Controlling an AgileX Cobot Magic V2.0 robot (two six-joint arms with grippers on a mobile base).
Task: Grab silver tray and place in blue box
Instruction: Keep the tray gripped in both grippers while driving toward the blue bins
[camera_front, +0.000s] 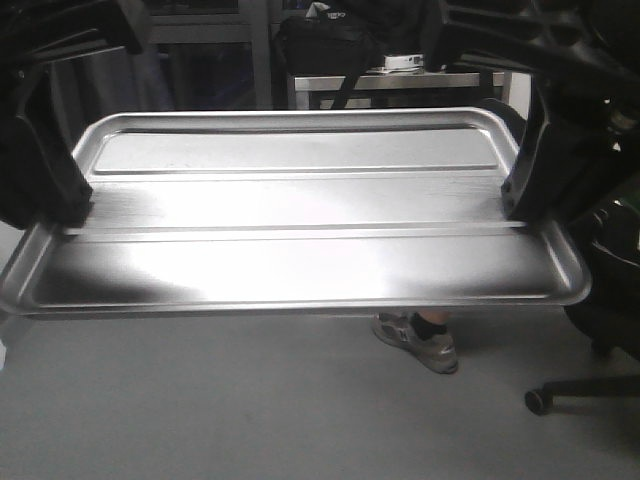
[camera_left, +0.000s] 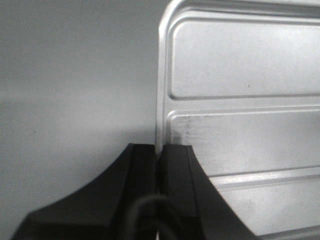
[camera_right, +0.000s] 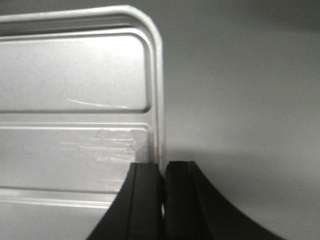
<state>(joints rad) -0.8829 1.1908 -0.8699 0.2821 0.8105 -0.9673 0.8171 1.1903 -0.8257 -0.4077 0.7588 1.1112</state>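
The silver tray (camera_front: 300, 215) hangs level in the air above the grey floor and fills most of the front view. My left gripper (camera_front: 70, 215) is shut on its left rim. My right gripper (camera_front: 522, 210) is shut on its right rim. The left wrist view shows the tray (camera_left: 245, 125) with its left rim pinched between the black fingers of the left gripper (camera_left: 160, 150). In the right wrist view the tray (camera_right: 75, 100) has its right rim clamped in the right gripper (camera_right: 162, 167). The blue box is out of view.
A person's shoe (camera_front: 415, 342) stands on the floor just behind the tray. An office chair's base and castor (camera_front: 560, 392) sit at the lower right. A metal table (camera_front: 400, 85) with a dark bag (camera_front: 325, 40) stands at the back.
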